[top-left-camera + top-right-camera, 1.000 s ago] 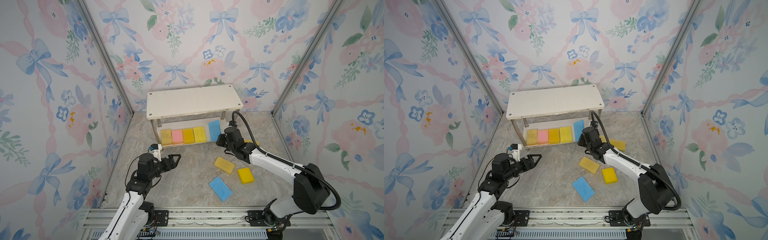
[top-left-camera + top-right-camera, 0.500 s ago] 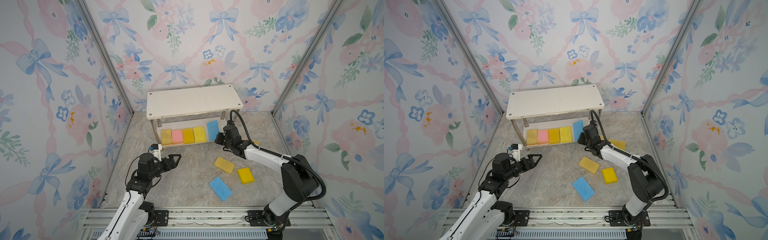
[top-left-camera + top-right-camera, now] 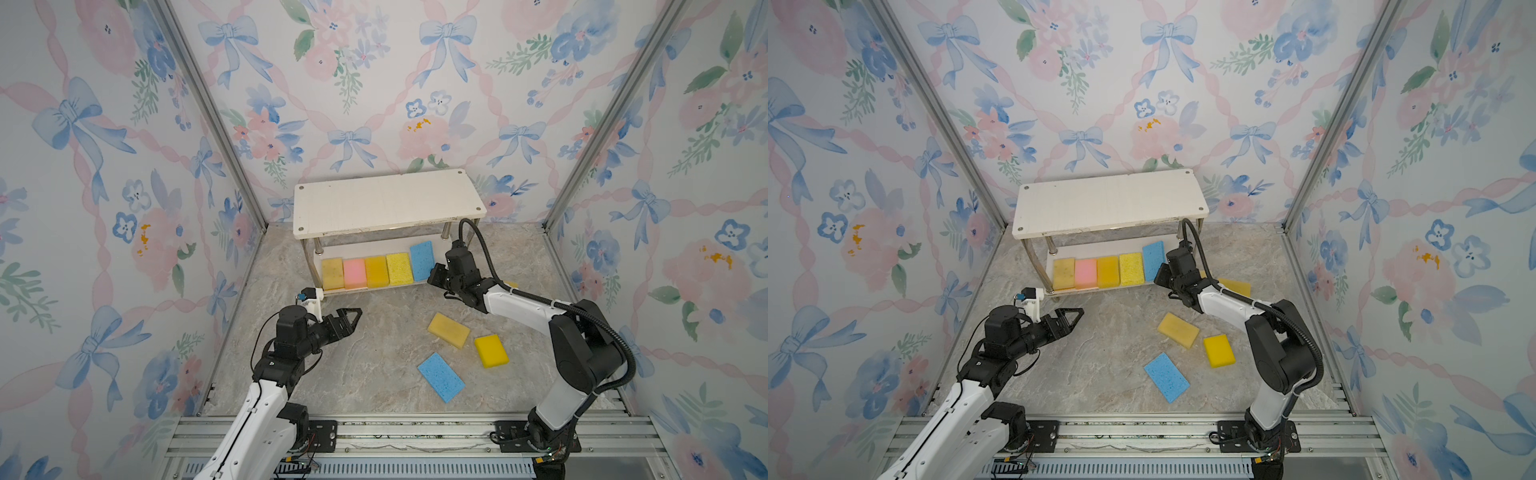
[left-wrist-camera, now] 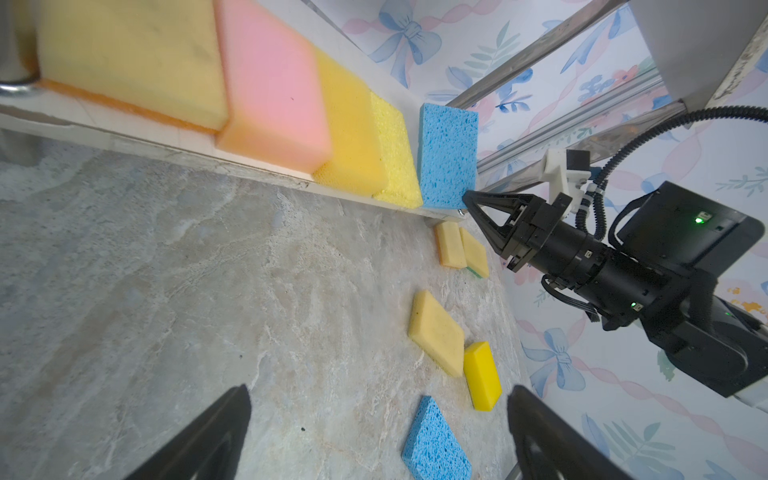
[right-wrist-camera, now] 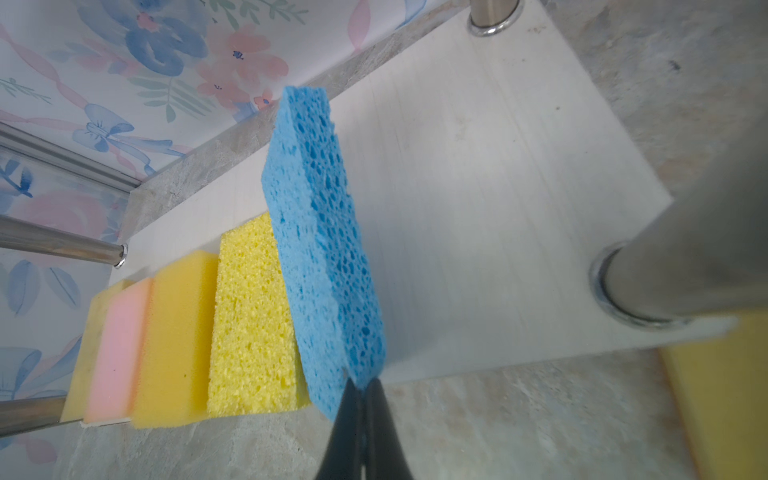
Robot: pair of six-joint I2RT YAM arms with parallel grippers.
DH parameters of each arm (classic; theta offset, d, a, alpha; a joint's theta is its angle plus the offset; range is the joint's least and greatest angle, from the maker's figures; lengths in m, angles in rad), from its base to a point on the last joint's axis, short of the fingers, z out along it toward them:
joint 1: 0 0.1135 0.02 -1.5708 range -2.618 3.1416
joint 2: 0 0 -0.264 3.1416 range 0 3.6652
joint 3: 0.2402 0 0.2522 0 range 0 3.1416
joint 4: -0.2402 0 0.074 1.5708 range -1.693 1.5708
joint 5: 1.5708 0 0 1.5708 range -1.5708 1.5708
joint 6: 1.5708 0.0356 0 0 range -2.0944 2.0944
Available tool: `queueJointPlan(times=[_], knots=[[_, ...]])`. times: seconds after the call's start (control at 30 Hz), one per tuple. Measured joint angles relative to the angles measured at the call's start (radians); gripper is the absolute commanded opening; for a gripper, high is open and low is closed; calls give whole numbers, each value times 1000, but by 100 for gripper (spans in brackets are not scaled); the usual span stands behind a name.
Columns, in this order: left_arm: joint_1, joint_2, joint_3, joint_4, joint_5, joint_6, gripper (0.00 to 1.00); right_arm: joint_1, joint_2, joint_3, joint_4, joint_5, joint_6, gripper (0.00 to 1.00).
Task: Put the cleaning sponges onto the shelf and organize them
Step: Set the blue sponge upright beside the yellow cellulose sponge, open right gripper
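White boards make up the biggest thing in front of you. The shelf [image 3: 386,203] stands at the far side of the counter [image 3: 374,365], and its top board carries nothing. Everything stocked so far sits on the lower board [image 5: 478,187].

Your right tool [image 5: 361,386] is closed, jaws together. Its tips press the near bottom corner of the standing blue sponge [image 3: 422,261]. I cannot tell whether that is a nudge or a grip, with a sliver of foam pinched. Your left tool [image 3: 353,319] hangs over the counter, near and left of the shelf, jaws spread wide and empty.

Four sponges lie flat on the lower board in a tight row from the left, edges touching:
- the pale yellow sponge [image 3: 332,273]
- the pink sponge [image 3: 354,272]
- the orange-yellow sponge [image 3: 376,271]
- the lemon sponge [image 3: 399,268]

The standing blue sponge is up on its long edge at the right end of the row. It is tilted against the lemon one and not yet laid flat.

I judge you about half done: five are on the shelf, and one of those needs settling. Five are left on the counter:
- the loose tan sponge [image 3: 449,330]
- the loose bright yellow sponge [image 3: 491,351]
- the loose blue sponge [image 3: 440,377], the nearest
- a side-by-side pair [image 4: 451,245] just right of the shelf's right front leg
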State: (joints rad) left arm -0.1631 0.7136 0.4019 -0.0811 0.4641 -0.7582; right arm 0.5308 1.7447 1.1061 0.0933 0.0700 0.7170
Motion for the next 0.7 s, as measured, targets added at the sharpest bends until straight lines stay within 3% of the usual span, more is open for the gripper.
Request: queueJointPlan(times=[0.5, 0.6, 0.7], knots=[[7, 15, 0, 0, 4, 8, 98, -21, 29, 31, -51, -27, -34, 0], [10, 24, 0, 0, 5, 8, 98, -26, 29, 39, -78, -39, -46, 7], [13, 23, 0, 0, 5, 8, 98, -34, 29, 51, -97, -48, -51, 24]])
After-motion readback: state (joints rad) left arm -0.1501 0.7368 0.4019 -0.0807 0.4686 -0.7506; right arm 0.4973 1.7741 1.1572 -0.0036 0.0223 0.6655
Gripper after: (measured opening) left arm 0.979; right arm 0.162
